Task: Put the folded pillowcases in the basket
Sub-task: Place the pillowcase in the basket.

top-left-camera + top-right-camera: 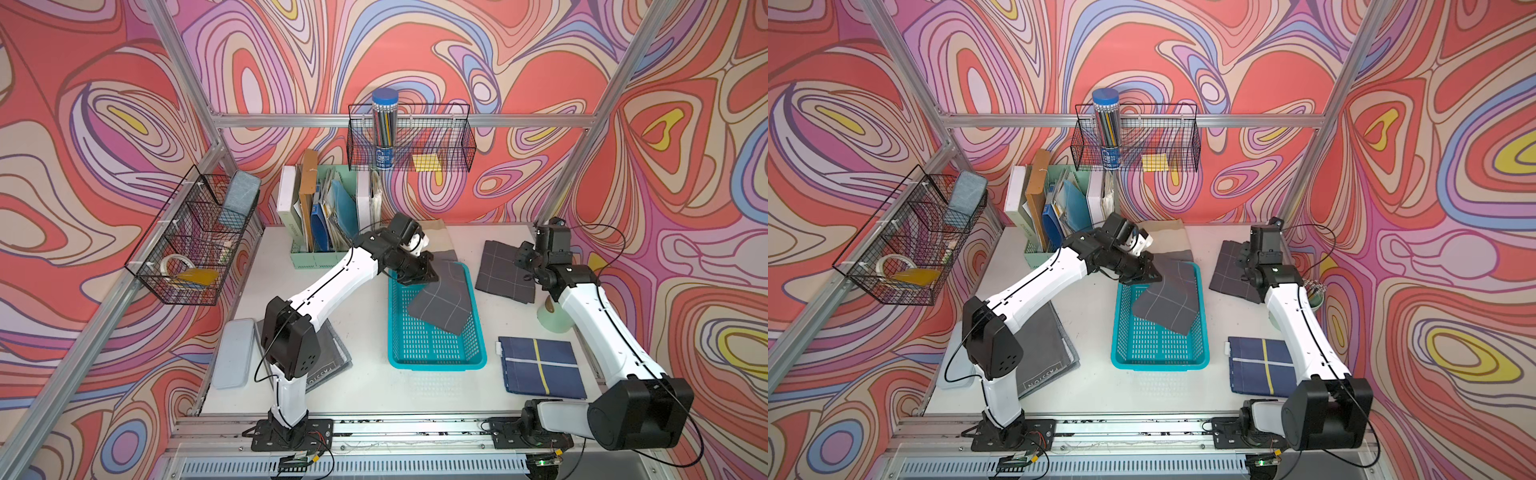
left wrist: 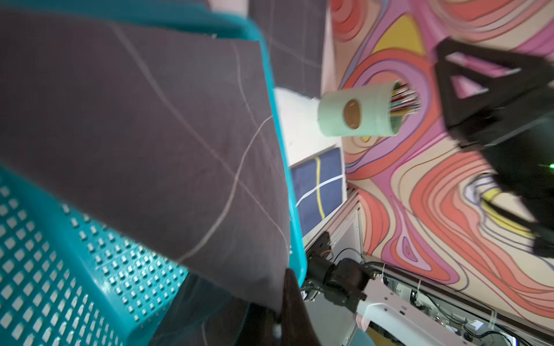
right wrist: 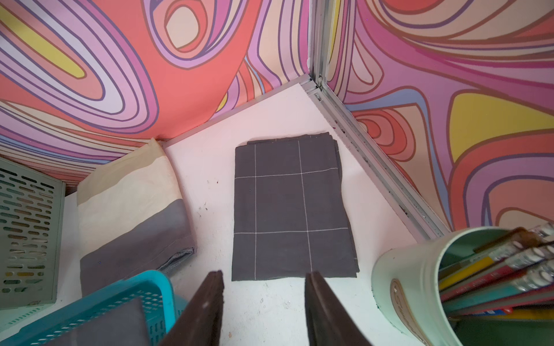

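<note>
The turquoise basket [image 1: 436, 365] [image 1: 1158, 365] stands mid-table. A dark grey folded pillowcase [image 1: 446, 299] [image 1: 1169, 303] with thin white grid lines hangs from my left gripper [image 1: 419, 274] [image 1: 1144, 272] and droops over the basket's far end onto its perforated floor. In the left wrist view the pillowcase [image 2: 150, 134] covers much of the basket [image 2: 75, 254], and the left gripper [image 2: 284, 299] is shut on one corner of it. My right gripper [image 3: 265, 287] [image 1: 524, 262] is open and holds nothing. It hovers just short of a second grey grid cloth [image 3: 290, 206] [image 1: 505, 272] lying flat at the back right.
A navy cloth with a yellow stripe [image 1: 540, 365] lies front right. A mint pencil cup [image 3: 419, 284] stands by the right arm. A cream-and-grey cloth [image 3: 132, 203] and a file organiser [image 1: 320, 216] sit behind the basket. A grey case [image 1: 235, 353] lies front left. Black wire baskets [image 1: 409, 137] hang on the frame.
</note>
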`<control>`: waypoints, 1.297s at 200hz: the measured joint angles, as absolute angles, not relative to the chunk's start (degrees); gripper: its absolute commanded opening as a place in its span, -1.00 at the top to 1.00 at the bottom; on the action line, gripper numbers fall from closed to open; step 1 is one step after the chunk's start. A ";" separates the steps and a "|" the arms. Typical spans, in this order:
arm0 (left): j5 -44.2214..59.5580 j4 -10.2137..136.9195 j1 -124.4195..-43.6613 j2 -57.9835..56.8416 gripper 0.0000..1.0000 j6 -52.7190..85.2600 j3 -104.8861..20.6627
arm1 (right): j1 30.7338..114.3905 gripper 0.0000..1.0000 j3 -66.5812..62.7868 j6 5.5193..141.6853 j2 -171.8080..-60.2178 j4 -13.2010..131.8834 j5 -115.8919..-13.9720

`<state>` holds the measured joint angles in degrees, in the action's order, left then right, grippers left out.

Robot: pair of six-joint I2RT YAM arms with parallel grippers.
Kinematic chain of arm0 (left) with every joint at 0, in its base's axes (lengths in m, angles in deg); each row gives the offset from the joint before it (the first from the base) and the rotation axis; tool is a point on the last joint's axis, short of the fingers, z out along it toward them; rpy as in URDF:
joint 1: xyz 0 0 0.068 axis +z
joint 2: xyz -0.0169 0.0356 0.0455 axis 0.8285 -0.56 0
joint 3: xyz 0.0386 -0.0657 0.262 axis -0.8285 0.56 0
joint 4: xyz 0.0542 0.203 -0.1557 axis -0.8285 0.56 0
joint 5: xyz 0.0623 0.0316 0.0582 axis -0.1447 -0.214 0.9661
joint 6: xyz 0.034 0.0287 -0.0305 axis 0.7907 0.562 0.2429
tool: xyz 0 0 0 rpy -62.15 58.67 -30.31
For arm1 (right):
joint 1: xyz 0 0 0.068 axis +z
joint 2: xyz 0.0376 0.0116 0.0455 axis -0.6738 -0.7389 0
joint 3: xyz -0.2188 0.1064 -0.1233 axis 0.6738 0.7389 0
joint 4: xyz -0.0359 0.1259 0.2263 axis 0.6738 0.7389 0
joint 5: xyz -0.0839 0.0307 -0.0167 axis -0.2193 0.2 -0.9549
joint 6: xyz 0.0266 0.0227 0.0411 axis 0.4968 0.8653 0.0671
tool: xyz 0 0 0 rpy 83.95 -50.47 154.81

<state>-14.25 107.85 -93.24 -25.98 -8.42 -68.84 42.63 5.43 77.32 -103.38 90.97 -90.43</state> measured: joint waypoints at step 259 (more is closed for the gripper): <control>-3.13 122.56 -94.29 -32.56 1.00 0.72 -77.97 | 42.63 0.55 5.41 77.50 -102.22 90.36 -84.26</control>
<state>-3.13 122.56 -94.29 -32.56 0.72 -77.97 42.63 5.41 77.50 -102.22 90.36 -84.26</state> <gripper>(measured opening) 0.632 0.347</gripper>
